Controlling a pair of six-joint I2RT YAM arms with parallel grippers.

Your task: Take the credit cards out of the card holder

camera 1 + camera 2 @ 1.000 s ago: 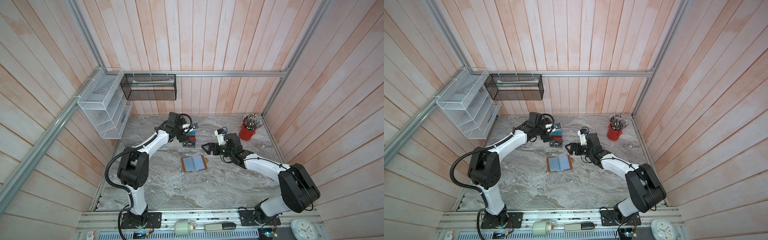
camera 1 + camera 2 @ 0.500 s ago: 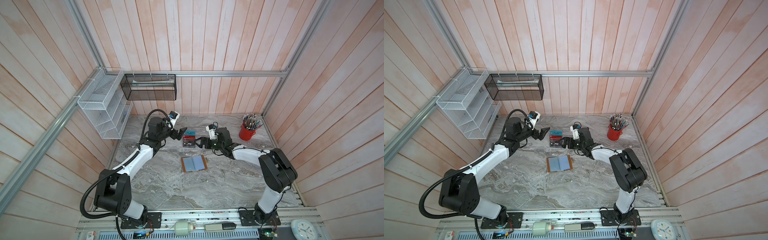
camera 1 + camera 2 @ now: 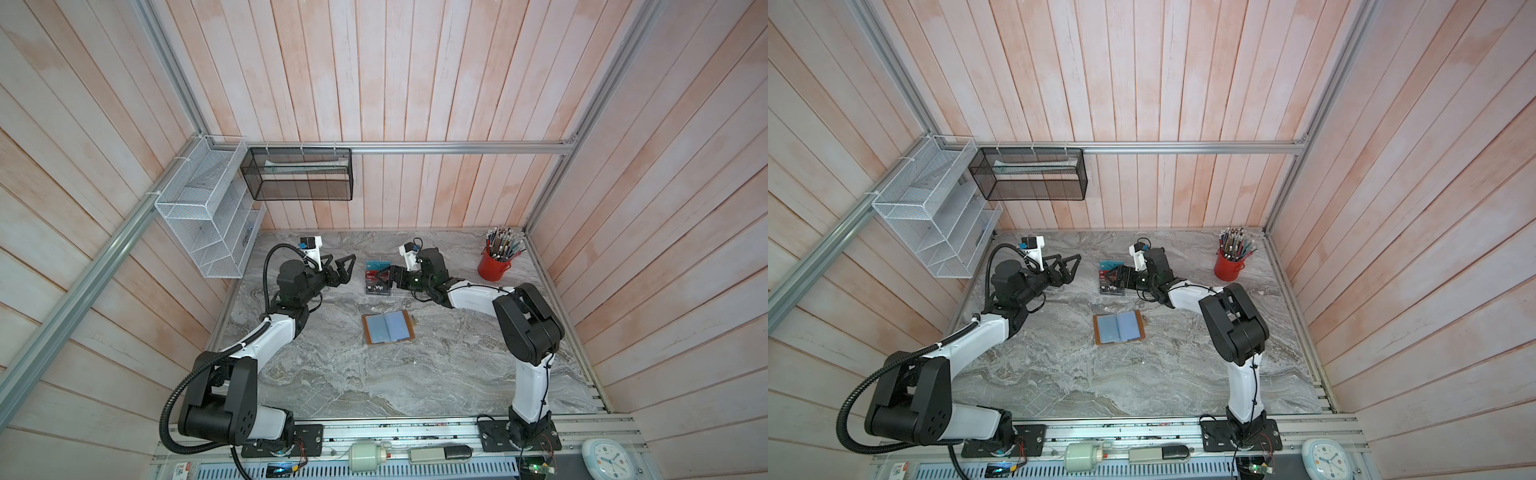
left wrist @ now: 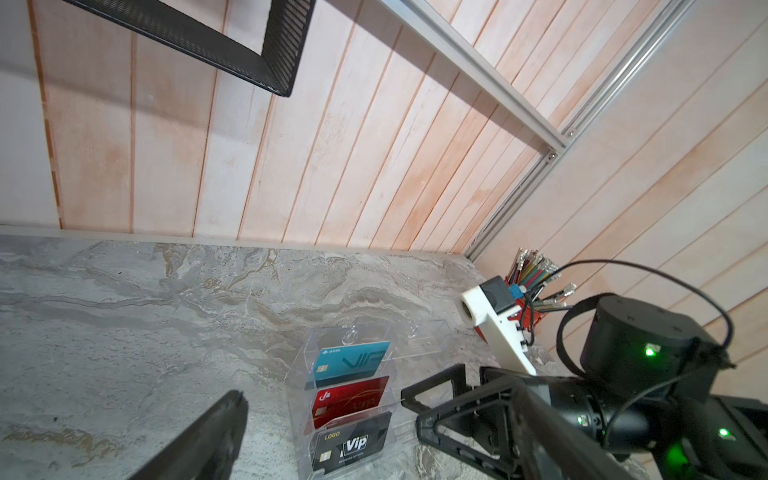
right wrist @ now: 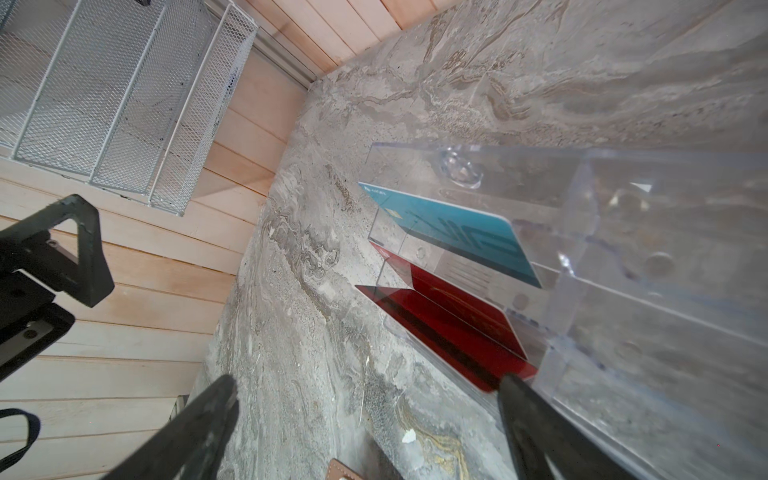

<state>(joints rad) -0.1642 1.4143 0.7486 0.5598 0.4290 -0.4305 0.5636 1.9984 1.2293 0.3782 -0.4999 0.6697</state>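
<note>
The card holder [image 3: 388, 327] [image 3: 1119, 327], a tan leather wallet, lies open and flat mid-table with bare bluish clear sleeves showing. The credit cards stand in a clear acrylic stepped rack [image 3: 378, 278] [image 4: 299, 374] behind it: teal [image 4: 351, 360] [image 5: 457, 237], red [image 4: 349, 401] [image 5: 453, 328] and black [image 4: 353, 444]. My left gripper [image 3: 341, 261] [image 3: 1068, 259] [image 4: 376, 392] hovers open and empty just left of the rack. My right gripper [image 3: 388, 276] [image 3: 1117, 275] [image 5: 368, 382] is open at the rack's right side, one finger by the red card's corner. The wallet's strap tab [image 5: 340, 471] peeks in below.
A red cup of pencils [image 3: 494, 266] [image 3: 1229, 266] stands at the back right. A white mesh rack [image 3: 208, 220] hangs on the left wall and a black mesh basket [image 3: 299, 174] on the back wall. The right arm's elbow [image 3: 525, 328] rises right of the wallet.
My left gripper drew back from the rack to the left and stayed open. My right gripper swung in from the middle of the table up to the rack's right side.
</note>
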